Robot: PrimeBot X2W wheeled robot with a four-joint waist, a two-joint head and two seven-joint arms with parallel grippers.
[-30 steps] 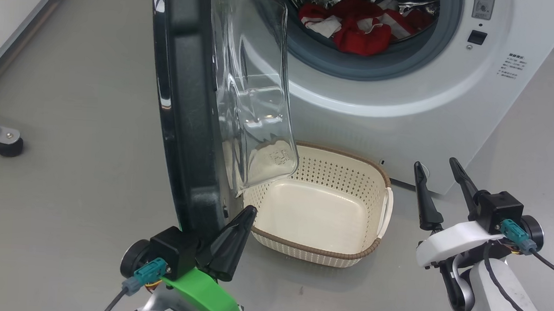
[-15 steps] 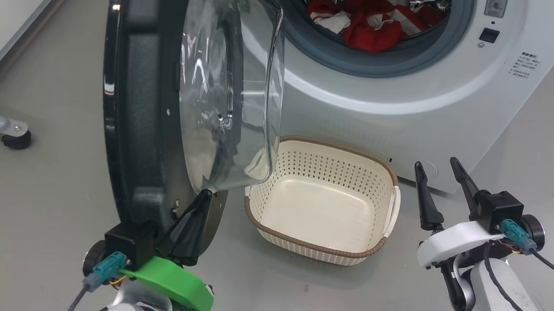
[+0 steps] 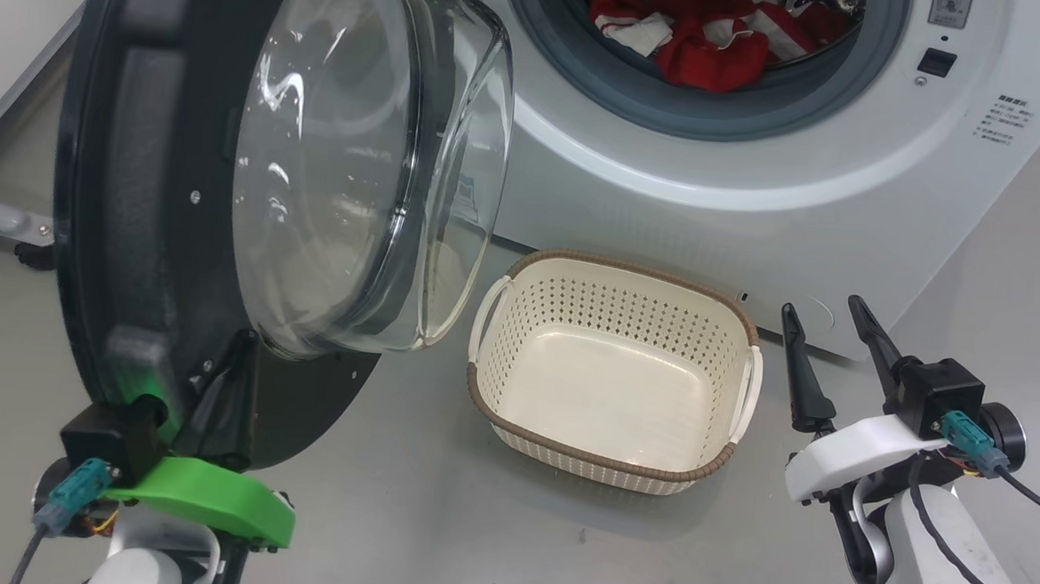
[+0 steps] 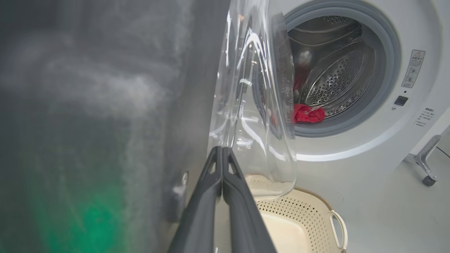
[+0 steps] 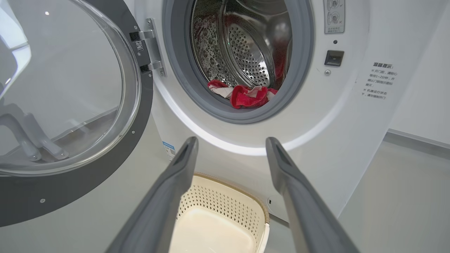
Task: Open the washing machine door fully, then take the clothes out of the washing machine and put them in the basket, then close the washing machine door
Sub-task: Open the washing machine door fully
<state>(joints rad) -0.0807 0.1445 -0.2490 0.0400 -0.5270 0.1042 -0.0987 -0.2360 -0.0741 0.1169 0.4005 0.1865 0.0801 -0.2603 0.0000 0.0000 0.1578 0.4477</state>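
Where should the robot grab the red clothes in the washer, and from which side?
Probably the bunched red hump of the clothes, just behind the grey ring. Come straight from the front, through the open round mouth. The hump sticks up, so the open right gripper could close around it.

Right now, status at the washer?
Left hand shut, against door's inner face. Right hand open, empty. Door wide open; clothes in drum, basket empty. Nothing blocking drum mouth.
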